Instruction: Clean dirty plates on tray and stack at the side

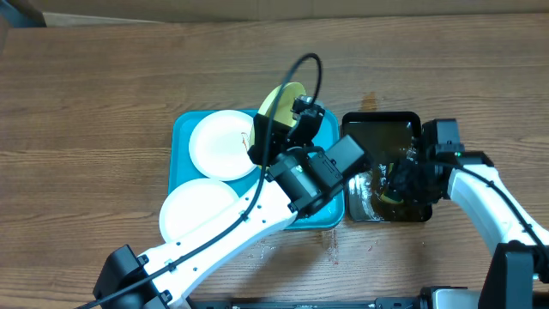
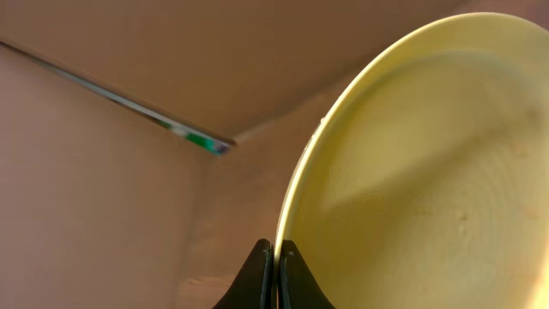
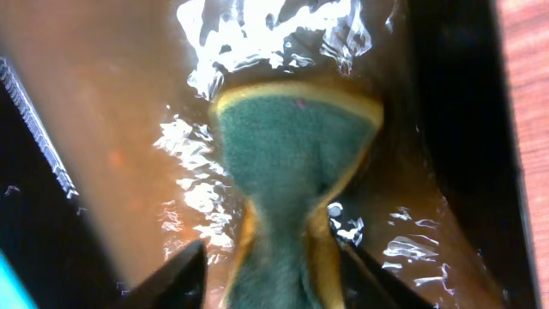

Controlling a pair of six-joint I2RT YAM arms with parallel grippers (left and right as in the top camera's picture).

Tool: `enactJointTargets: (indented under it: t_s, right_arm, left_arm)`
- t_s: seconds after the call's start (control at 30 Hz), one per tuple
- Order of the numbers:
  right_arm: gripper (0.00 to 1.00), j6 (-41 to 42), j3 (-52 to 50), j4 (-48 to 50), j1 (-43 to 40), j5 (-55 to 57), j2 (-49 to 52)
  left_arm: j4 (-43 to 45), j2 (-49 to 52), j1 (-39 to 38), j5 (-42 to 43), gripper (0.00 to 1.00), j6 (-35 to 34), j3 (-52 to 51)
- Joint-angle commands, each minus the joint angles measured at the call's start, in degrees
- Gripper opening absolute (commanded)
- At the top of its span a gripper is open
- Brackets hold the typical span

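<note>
My left gripper [image 1: 290, 114] is shut on the rim of the pale green-yellow plate [image 1: 279, 100] and holds it tilted on edge above the far right of the turquoise tray [image 1: 181, 137]. In the left wrist view the fingers [image 2: 276, 251] pinch the plate's edge [image 2: 412, 172]. Two white plates lie on the tray, one at the back [image 1: 221, 144] and one at the front left [image 1: 196, 210]. My right gripper [image 1: 397, 186] is down in the black tray [image 1: 382, 125], half open over a green and yellow sponge [image 3: 296, 154] in brownish water.
The black tray of water stands right beside the turquoise tray. A brown stain [image 1: 369, 100] marks the wooden table behind the black tray.
</note>
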Motion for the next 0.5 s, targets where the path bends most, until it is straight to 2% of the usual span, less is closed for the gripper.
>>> enactJointTargets:
  t_s: [0.0,0.07,0.13,0.2,0.23,0.27,0.3,0.4,0.43,0.47]
  right_arm:
    - [0.68,0.87,-4.02,3.65,0.15,0.46,-0.22]
    - [0.80,0.85,-5.66,5.29,0.15,0.50,-0.22]
    - [0.81,0.87,-7.13,6.78,0.15,0.68,-0.22]
    - [0.75,0.87,-8.22,7.78,0.15,0.68,-0.22]
    - [0.64,0.87,-8.48,7.91,0.15,0.66,-0.22]
    - [0.18,0.85,-8.48,7.87,0.15,0.66,-0.22]
    - [0.04,0.85,-8.46,7.91,0.15,0.59,-0.22]
    - [0.04,0.83,-7.43,7.21,0.15,0.13,-0.22]
    - [0.20,0.87,-6.86,6.64,0.15,-0.04,-0.22]
    - [0.50,0.85,-5.99,5.95,0.15,0.00,-0.22]
  left_arm:
    - [0.07,-0.76,-2.08,-10.54,0.04,1.03,1.03]
    - [0.00,-0.76,-2.93,-10.64,0.04,1.22,1.03]
    - [-0.04,-0.76,-3.58,-10.36,0.04,1.25,1.03]
    - [-0.07,-0.76,-4.09,-10.45,0.04,1.27,1.03]
    - [-0.02,-0.76,-4.13,-10.45,0.04,1.27,1.03]
    - [-0.04,-0.76,-4.11,-10.45,0.04,1.27,1.03]
    - [-0.04,-0.76,-4.11,-10.45,0.04,1.27,1.03]
    - [-0.04,-0.76,-4.00,-10.60,0.04,1.31,1.03]
    - [-0.04,-0.76,-4.00,-10.67,0.04,1.55,1.03]
    - [-0.04,-0.76,-4.00,-10.67,0.04,1.88,1.03]
